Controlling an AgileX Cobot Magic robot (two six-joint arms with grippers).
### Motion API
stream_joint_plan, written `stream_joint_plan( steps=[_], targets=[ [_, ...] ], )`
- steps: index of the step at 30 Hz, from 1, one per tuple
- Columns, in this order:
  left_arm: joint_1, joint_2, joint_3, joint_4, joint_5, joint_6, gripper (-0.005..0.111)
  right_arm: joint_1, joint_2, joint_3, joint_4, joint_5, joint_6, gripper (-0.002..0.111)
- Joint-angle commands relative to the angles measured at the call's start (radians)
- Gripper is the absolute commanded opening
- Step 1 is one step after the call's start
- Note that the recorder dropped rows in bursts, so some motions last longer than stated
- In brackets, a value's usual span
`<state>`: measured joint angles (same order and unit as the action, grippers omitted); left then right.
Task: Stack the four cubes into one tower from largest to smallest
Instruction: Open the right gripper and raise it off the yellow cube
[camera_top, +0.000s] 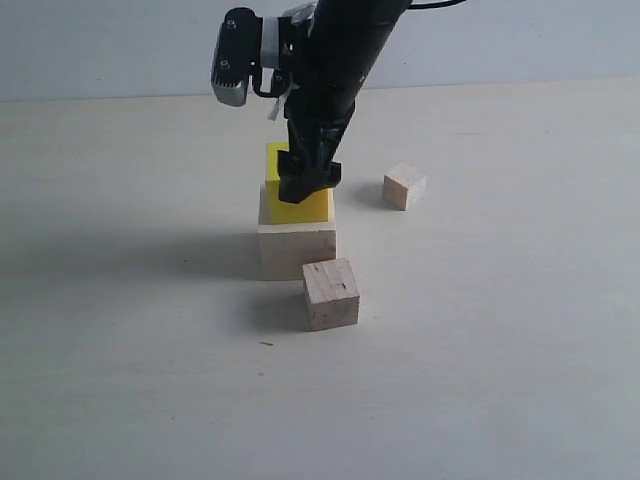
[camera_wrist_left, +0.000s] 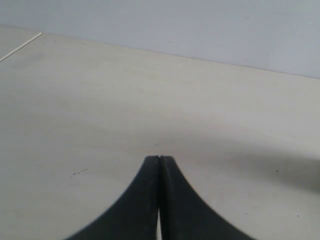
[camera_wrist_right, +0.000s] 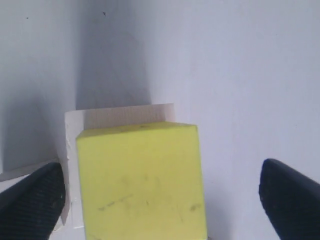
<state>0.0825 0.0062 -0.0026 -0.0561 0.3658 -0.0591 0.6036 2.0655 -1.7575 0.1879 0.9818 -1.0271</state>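
The right gripper (camera_wrist_right: 162, 165) reaches down over the middle of the pale tabletop (camera_top: 520, 330) with its jaws spread wide and nothing in its hold. The bright yellow cube (camera_wrist_right: 140, 180) sits between the two black ribbed fingers (camera_wrist_right: 32, 200). In the right wrist view there is a clear gap between the cube and one finger and a narrower one at the other, so neither pad presses on it. The only marks on the yellow top face are a few faint grey scuffs and specks, not lettering.

The yellow cube rests on top of the large pale-wood cube (camera_top: 297, 250), whose upper face shows as a light border beyond the yellow one's far and side edges. In the exterior view the gripper's dark fingertips hang in front of the yellow cube's upper part and hide some of it.

Two cubes lie loose on the table. The speckled bare-wood cube (camera_top: 331, 293) stands just in front of the two-cube stack, close to its lower right corner — whether they touch cannot be told. The tiny pale-wood cube (camera_top: 404, 186) lies off to the right of the stack, apart from it.

The left gripper (camera_wrist_left: 159, 160) is over bare table — its two dark fingers are pressed together with nothing between them.
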Motion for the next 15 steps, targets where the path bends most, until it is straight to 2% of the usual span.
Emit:
stream_joint_plan(
  steps=[1, 10, 13, 15],
  targets=[
    [-0.007, -0.006, 0.003, 0.001, -0.006, 0.000, 0.000, 0.002, -0.028, -0.006, 0.044, 0.028, 0.007, 0.100],
    [-0.007, -0.006, 0.003, 0.001, -0.006, 0.000, 0.000, 0.002, -0.074, -0.006, 0.046, 0.088, 0.062, 0.100],
    [-0.007, -0.006, 0.003, 0.001, -0.006, 0.000, 0.000, 0.002, -0.123, -0.006, 0.040, 0.076, 0.156, 0.099],
    [-0.007, -0.006, 0.003, 0.001, -0.006, 0.000, 0.000, 0.002, -0.156, -0.006, 0.035, 0.074, 0.241, 0.094]
  ],
)
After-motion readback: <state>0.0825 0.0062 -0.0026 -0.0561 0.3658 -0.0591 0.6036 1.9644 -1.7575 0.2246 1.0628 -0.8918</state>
